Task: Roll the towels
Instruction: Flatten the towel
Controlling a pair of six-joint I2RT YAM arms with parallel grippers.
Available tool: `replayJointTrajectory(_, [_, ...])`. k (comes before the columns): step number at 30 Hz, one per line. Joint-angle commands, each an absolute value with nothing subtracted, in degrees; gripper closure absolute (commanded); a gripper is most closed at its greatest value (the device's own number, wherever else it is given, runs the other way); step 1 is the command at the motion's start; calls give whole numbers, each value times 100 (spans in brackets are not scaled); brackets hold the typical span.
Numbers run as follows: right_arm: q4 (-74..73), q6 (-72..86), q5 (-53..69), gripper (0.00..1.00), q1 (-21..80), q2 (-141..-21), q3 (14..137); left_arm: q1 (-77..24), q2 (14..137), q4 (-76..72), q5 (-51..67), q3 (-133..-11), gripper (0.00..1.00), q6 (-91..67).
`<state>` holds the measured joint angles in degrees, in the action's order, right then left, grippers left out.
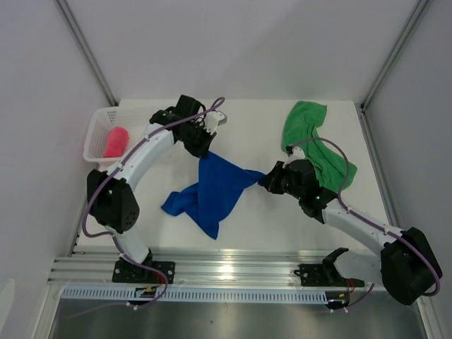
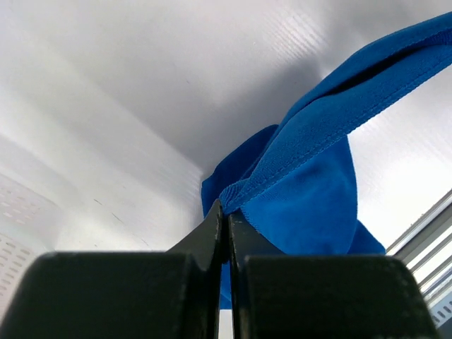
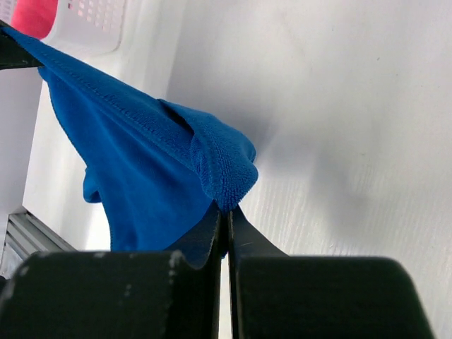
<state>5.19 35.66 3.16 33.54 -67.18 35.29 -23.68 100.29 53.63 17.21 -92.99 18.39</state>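
Note:
The blue towel point(image 1: 212, 191) hangs stretched between both grippers above the table's middle, its lower part drooping toward the near edge. My left gripper point(image 1: 203, 150) is shut on its far corner point(image 2: 244, 191); my right gripper point(image 1: 267, 179) is shut on its right corner point(image 3: 229, 180). The green towel point(image 1: 314, 145) lies crumpled at the far right, partly under the right arm. The pink-red towel point(image 1: 116, 141) sits rolled inside the basket and shows at the top left corner of the right wrist view point(image 3: 32, 14).
A white mesh basket point(image 1: 95, 134) stands at the far left edge of the table. White walls enclose the table on three sides. An aluminium rail point(image 1: 226, 272) runs along the near edge by the arm bases.

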Motion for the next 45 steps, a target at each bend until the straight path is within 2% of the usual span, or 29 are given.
replayJointTrajectory(1, [378, 3577, 316, 100, 3217, -6592, 3700, -2312, 9844, 5300, 1837, -9448, 99, 1679])
replayJointTrajectory(9, [799, 3481, 955, 100, 2735, -7109, 4129, -2294, 9782, 4861, 1627, -9912, 99, 1538])
replayJointTrajectory(12, [634, 3086, 1318, 100, 2155, -7934, 5550, -2276, 9747, 4185, 1153, -10552, 100, 1485])
replayJointTrajectory(13, [380, 2946, 1397, 100, 2066, -8171, 6547, -2268, 9808, 4079, 1038, -10764, 99, 1511])
replayJointTrajectory(14, [265, 2709, 1406, 100, 1909, -8417, 7079, -2250, 9896, 4035, 933, -11689, 99, 1547])
replayJointTrajectory(16, [-182, 2619, 1554, 100, 1759, -9199, 8221, -2224, 10326, 4139, 704, -12450, 99, 1634])
replayJointTrajectory(17, [-298, 2637, 1617, 100, 1610, -9446, 9349, -2198, 10484, 4166, 607, -13472, 99, 1800])
replayJointTrajectory(19, [-483, 2733, 1644, 100, 1468, -10158, 10401, -2189, 10835, 4044, 265, -13990, 99, 2064])
replayJointTrajectory(20, [-544, 2794, 1626, 100, 1355, -10378, 11389, -2180, 10889, 3765, 159, -14340, 99, 2344])
replayJointTrajectory(22, [-921, 2944, 1608, 100, 1257, -11072, 12431, -2153, 10890, 3394, 27, -14510, 100, 2539])
replayJointTrajectory(23, [-1114, 2936, 1626, 100, 1222, -11292, 13507, -2145, 10890, 3245, -139, -14528, 99, 2714])
replayJointTrajectory(26, [-1450, 2900, 1757, 100, 1134, -11794, 14465, -2092, 10899, 2971, -237, -14643, 99, 2900])
replayJointTrajectory(29, [-1284, 2690, 1863, 100, 1107, -11462, 14126, -2022, 10759, 3075, -98, -14432, 99, 2900])
replayJointTrajectory(32, [-1099, 2321, 1978, 100, 1160, -10727, 12608, -2004, 10399, 3427, 349, -13730, 99, 2927])
replayJointTrajectory(33, [-942, 2233, 1864, 100, 1186, -10488, 11586, -2004, 10319, 3558, 499, -13424, 99, 2883])
replayJointTrajectory(36, [-390, 1925, 1592, 100, 1449, -9503, 9902, -2004, 9942, 4182, 1157, -12492, 99, 2786])
replayJointTrajectory(37, [-282, 1864, 1338, 100, 1633, -9292, 8861, -2004, 9827, 4271, 1265, -12246, 99, 2769])
replayJointTrajectory(38, [-142, 1855, 1205, 100, 1730, -8890, 8381, -1995, 9722, 4376, 1370, -11495, 99, 2725])
replayJointTrajectory(40, [-71, 1933, 899, 100, 1906, -8545, 7519, -1995, 9440, 4456, 1599, -10989, 100, 2742])
replayJointTrajectory(41, [-62, 2099, 775, 100, 2125, -8395, 6688, -1995, 9326, 4421, 1634, -10099, 99, 2794])
replayJointTrajectory(44, [219, 2425, 475, 100, 2617, -7885, 5219, -1995, 8869, 4194, 1714, -8888, 99, 2909])
replayJointTrajectory(45, [228, 2748, 414, 100, 2750, -7788, 4907, -1995, 8781, 4175, 1740, -8042, 99, 2918])
